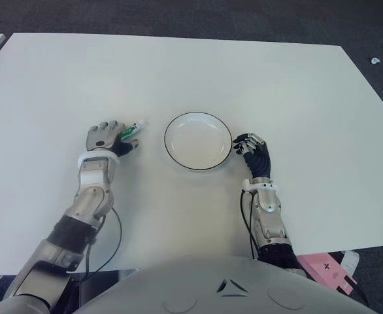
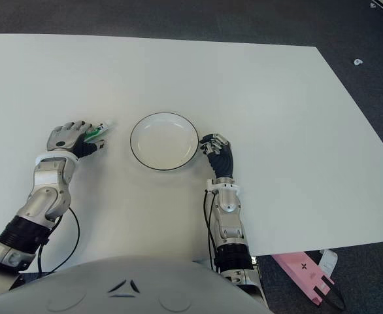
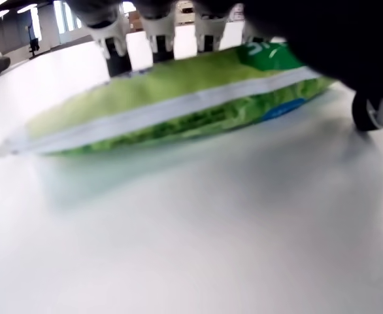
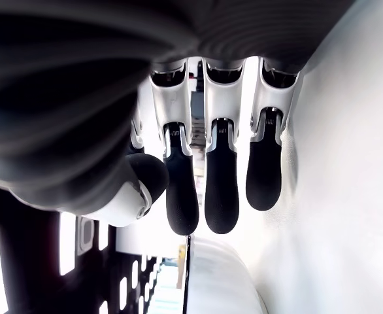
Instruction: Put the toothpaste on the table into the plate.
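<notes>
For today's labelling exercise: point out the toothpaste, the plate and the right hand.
toothpaste (image 1: 133, 130): left eye view, green tube body showing past the fingers.
plate (image 1: 197, 120): left eye view, bare far rim.
right hand (image 1: 253, 153): left eye view, back of hand.

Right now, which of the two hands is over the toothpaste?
The left hand, left of the plate, covers the green toothpaste tube; the right hand holds nothing.

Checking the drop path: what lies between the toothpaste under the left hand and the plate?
Only bare table, as both eye views show. The left hand covers the toothpaste; the plate sits to its right.
</notes>
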